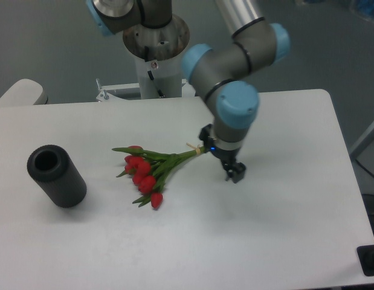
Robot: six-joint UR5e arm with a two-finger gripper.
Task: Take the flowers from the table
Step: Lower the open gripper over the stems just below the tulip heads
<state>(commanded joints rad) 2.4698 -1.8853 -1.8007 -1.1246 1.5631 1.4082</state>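
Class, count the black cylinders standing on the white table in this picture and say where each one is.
1. The black cylinder stands at the table's left side, left of the flowers, open end facing up.

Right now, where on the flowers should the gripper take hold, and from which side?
Probably the stems near the pale band, from above, jaws across them. The flowers lie flat on the table, blooms fanned toward the black cylinder; the banded stems are narrowest. The gripper is beside that end.
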